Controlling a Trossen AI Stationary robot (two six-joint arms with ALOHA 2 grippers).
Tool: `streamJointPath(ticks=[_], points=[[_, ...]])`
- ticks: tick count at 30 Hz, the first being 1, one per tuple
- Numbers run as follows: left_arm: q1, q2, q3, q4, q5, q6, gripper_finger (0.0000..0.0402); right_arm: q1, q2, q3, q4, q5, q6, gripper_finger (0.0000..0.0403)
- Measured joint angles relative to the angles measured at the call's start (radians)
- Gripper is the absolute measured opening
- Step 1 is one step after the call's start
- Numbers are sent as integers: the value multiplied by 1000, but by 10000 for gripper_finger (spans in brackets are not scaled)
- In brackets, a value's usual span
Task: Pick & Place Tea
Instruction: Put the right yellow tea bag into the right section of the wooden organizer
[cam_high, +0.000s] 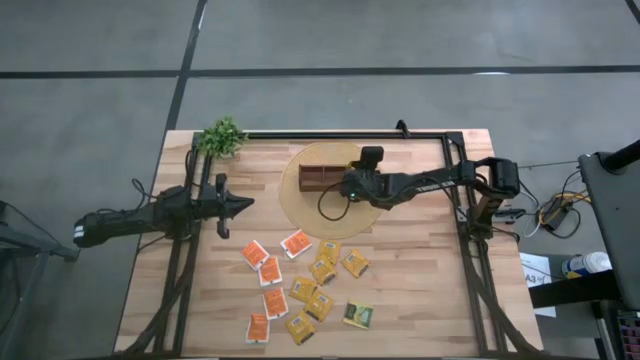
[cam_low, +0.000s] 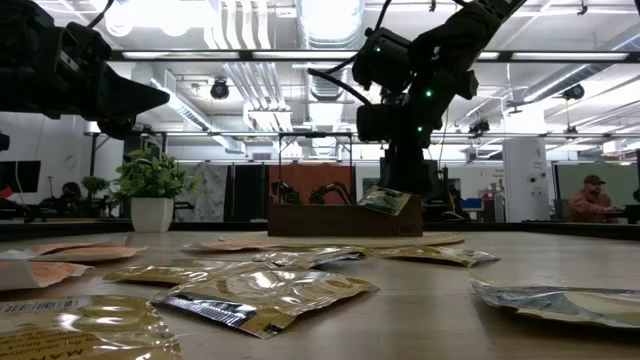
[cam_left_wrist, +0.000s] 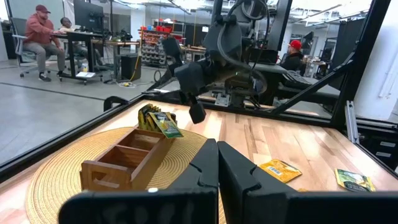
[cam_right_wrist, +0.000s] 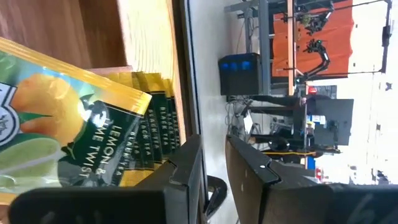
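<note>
Bench (cam_high: 420, 290): pale wooden plank top, black frame rails along the far edge and both sides.

On it:
- Round woven mat (cam_high: 300, 215), toward the far middle, carrying a brown wooden box (cam_high: 322, 178) with compartments.
- Small potted plant (cam_high: 222, 137), far left corner.
- Sachets (cam_high: 305, 290), loose and flat across the near middle: orange-and-white ones (cam_high: 256, 254) on the left, yellow ones (cam_high: 323, 270) in the centre, some touching or overlapping, and one green (cam_high: 359, 316) nearest the right, slightly apart.
</note>
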Motion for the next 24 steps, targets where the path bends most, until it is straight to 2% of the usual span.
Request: streamJointPath(ticks=[6, 9, 12, 18, 24], points=[[0, 0, 0, 0, 0, 0, 0, 2, -105, 0, -11, -11, 5, 70], [0, 0, 0, 0, 0, 0, 0, 2, -170, 0, -49, -87, -3, 70], [0, 0, 0, 0, 0, 0, 0, 0, -230, 0, -90, -219, 26, 70], [0, 0, 0, 0, 0, 0, 0, -66, -283, 18, -261, -580, 140, 70], [0, 0, 0, 0, 0, 0, 0, -129, -266, 15, -300, -800, 134, 70]])
